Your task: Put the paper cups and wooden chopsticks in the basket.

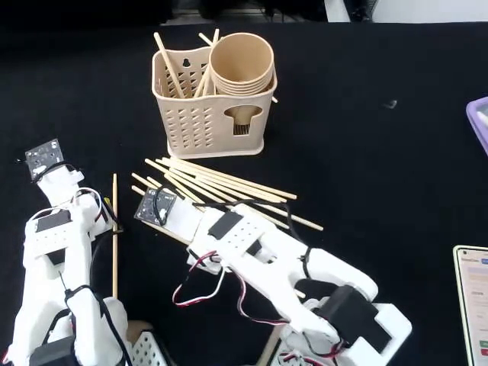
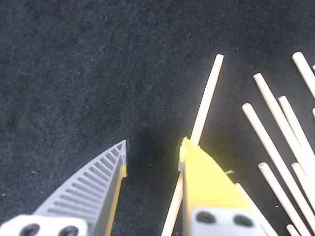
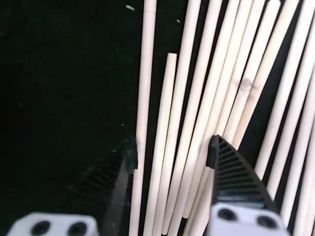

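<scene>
High view: stacked tan paper cups (image 1: 242, 65) are sitting in the beige perforated plastic basket (image 1: 200, 122); loose pale wooden chopsticks (image 1: 229, 187) are lying fanned on the black table (image 1: 366, 152) between it and the arms. Left wrist view: left gripper (image 2: 153, 147) is gaping, one finger overlapping a single wooden chopstick (image 2: 206, 93). Right wrist view: right gripper (image 3: 172, 142) is spread, straddling several loose chopsticks.

My right arm (image 1: 263, 255) lies over the near ends of the loose chopsticks (image 1: 229, 185), so I cannot count them. The yellow finger (image 2: 206, 187) of my left gripper (image 2: 152, 152) covers part of the single chopstick (image 2: 205, 96). A purple thing (image 1: 479, 122) is cut off at the frame's edge; I cannot tell what it is.
</scene>
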`<state>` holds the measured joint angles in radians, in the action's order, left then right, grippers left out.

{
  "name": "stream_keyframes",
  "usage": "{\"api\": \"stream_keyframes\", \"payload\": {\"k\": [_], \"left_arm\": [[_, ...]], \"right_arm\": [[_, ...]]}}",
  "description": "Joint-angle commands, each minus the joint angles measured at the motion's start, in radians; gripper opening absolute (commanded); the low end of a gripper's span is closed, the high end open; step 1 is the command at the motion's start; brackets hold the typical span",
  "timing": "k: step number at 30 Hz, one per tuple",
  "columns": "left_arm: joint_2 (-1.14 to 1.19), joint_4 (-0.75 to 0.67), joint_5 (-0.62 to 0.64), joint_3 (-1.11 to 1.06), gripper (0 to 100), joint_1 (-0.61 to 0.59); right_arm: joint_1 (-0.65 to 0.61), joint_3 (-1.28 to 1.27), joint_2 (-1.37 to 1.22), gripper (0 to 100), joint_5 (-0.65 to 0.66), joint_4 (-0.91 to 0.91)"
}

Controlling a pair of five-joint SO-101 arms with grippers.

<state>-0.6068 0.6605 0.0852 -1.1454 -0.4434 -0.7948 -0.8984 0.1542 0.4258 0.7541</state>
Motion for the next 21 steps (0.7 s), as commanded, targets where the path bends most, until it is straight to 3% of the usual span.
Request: {"api": "stream_keyframes", "payload": {"k": [1, 6, 16, 21], "left_arm": [[-0.014, -0.012, 0.0, 0.013, 18, -0.001], [-0.014, -0.012, 0.0, 0.013, 18, -0.002], [-0.014, -0.014, 0.0, 0.013, 18, -0.001], [-0.014, -0.012, 0.0, 0.013, 18, -0.002]], "right_arm": [[0.008, 0.039, -0.036, 17.7, 0.005, -0.011], [0.021, 0.041, 0.002, 0.8, 0.014, -0.006], [0.109, 0.033, 0.271, 2.5, 0.015, 0.118], [0.109, -0.007, 0.263, 3.8, 0.015, 0.12]]}}
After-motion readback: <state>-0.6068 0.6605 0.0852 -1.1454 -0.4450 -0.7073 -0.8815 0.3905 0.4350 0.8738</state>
